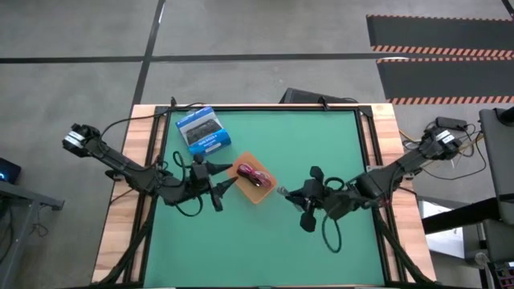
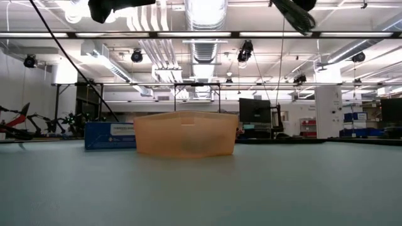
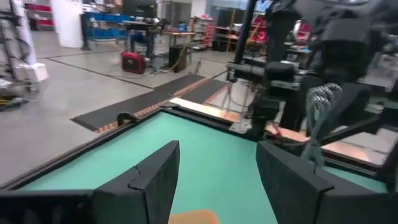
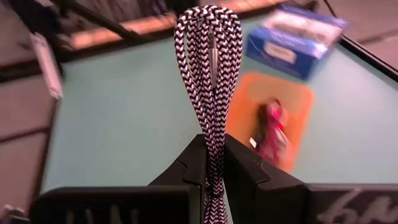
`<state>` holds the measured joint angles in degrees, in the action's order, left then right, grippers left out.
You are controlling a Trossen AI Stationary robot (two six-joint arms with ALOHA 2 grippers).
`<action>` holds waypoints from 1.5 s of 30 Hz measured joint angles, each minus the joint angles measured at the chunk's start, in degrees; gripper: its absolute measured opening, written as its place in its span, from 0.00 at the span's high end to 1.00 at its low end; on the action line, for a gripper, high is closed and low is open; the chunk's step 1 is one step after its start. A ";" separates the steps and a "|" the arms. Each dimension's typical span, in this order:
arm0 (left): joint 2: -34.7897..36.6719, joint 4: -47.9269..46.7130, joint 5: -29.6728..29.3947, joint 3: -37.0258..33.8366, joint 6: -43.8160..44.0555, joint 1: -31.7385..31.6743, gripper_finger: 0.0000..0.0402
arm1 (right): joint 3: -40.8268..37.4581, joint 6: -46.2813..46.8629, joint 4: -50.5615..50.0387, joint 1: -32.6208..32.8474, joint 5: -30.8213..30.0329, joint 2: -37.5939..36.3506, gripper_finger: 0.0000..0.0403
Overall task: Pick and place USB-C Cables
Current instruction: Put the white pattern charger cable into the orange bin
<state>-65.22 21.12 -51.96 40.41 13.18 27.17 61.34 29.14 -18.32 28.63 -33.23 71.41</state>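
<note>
The orange tray [image 1: 253, 178] sits mid-table with the pink-maroon cable [image 1: 250, 173] lying inside it; the right wrist view shows the same tray [image 4: 292, 102] and cable [image 4: 270, 134]. I cannot make out whether there is a white cable in the tray apart from it. My right gripper [image 1: 291, 193] hovers just right of the tray, shut on the black-and-white braided cable [image 4: 208, 68], which also appears in the left wrist view as a grey cable [image 3: 322, 102]. My left gripper [image 1: 222, 183] hangs at the tray's left side, open [image 3: 217, 180], touching nothing. My right gripper pinches the black-and-white cable bundle between its two fingers, across several strands [image 4: 211, 155] near one end of the bundle. The looped end [image 4: 208, 18] sticks out past the fingertips. The cable is lifted clear of the table.
A blue-and-white box [image 1: 205, 130] lies on the mat at the tray's far left; the low view shows this box [image 2: 110, 135] beside the tray [image 2: 185, 133]. Both arms hang high above the mat. Green mat stretches open on the near side and to the right.
</note>
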 joint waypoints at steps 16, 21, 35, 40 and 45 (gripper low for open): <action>-13.78 27.55 11.96 1.50 -3.87 -0.05 0.51 | -11.47 -22.77 41.17 -5.68 14.83 -0.87 0.93; -20.49 32.44 13.89 5.28 -7.83 -0.05 0.51 | -13.17 -24.74 45.20 -5.69 15.69 -0.87 0.93; -31.86 32.45 15.49 16.80 -10.80 -0.60 0.51 | -13.18 -26.15 46.96 -5.69 17.22 -0.87 0.93; -34.69 32.81 15.49 19.48 -10.57 -1.36 0.51 | -13.18 -26.20 47.73 -5.69 18.78 -0.87 0.93; -36.82 32.40 15.49 21.70 -10.90 -1.75 0.55 | -13.18 -26.30 47.78 -5.69 18.89 -0.87 0.93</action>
<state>-102.04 53.52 -36.47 62.10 2.28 25.41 48.16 2.84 29.46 22.94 -14.33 70.54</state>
